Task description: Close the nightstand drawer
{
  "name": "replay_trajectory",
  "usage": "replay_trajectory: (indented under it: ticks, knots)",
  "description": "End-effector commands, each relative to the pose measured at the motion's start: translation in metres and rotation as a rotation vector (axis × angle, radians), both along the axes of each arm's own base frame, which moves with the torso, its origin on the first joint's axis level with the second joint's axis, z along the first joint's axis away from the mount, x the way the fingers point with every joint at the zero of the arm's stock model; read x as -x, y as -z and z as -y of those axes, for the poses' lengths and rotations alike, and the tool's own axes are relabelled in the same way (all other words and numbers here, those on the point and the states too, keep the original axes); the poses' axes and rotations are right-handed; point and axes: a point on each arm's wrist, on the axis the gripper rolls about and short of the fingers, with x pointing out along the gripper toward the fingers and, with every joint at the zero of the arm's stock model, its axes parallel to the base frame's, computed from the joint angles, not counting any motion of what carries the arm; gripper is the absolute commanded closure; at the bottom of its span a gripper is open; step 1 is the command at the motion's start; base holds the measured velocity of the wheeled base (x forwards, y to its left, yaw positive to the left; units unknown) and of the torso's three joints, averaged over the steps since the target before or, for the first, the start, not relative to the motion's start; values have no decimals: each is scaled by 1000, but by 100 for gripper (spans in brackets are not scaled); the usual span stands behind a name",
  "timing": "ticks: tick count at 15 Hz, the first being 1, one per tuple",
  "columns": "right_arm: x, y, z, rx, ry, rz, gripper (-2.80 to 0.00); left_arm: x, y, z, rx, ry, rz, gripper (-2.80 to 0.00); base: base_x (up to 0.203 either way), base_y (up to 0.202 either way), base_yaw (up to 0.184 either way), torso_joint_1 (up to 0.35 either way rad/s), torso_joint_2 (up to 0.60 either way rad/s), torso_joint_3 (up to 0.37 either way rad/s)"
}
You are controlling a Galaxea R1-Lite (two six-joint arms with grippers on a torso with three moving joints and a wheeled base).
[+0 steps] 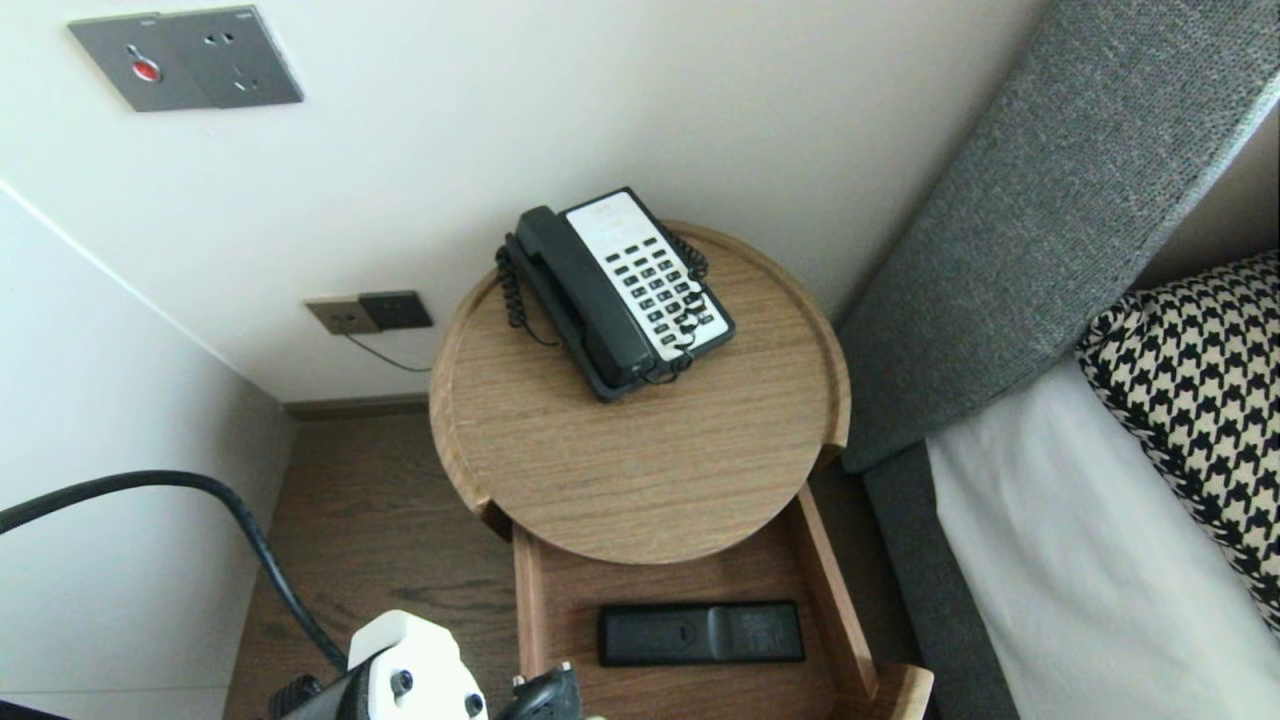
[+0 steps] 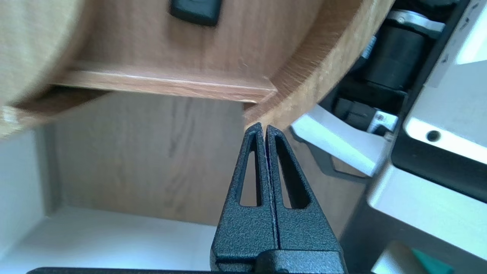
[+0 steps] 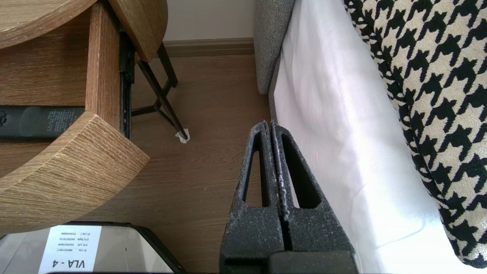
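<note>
Hovering by the open drawer [image 2: 323, 72], our left gripper [image 2: 264, 128] is clenched empty, we think as a blunt tip; our right gripper [image 3: 271, 123] hangs clenched by the bed [image 3: 342, 133].

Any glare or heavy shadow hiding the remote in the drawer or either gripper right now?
Head view: even light; the remote lies plain in the open drawer, only soft shadow under the round tabletop. Left wrist view: no glare on the shut left gripper near the drawer's corner. Right wrist view: the white sheet glares beside the shut right gripper, hiding nothing.

Wooden drawer [image 1: 838, 610], curved front, open.
</note>
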Motion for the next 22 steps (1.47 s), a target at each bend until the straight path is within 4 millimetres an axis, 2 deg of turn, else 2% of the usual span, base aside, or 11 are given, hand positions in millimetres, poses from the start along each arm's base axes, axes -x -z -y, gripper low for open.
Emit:
replay_trajectory:
  ticks: [1,5,11,18,22]
  knots:
    - [1,0,0,0,0,7,0,-1,12,6,-41,-17,-27,0,0,0,0,0,0,0]
    - [1,0,0,0,0,7,0,0,21,8,-33,-44,-114,0,0,0,0,0,0,0]
    - [1,0,0,0,0,7,0,5,39,7,-103,-24,-142,0,0,0,0,0,0,0]
    - [0,0,0,0,0,6,0,6,40,11,-86,-31,-164,0,0,0,0,0,0,0]
    - [1,0,0,0,0,7,0,3,33,21,14,-88,-168,0,0,0,0,0,0,0]
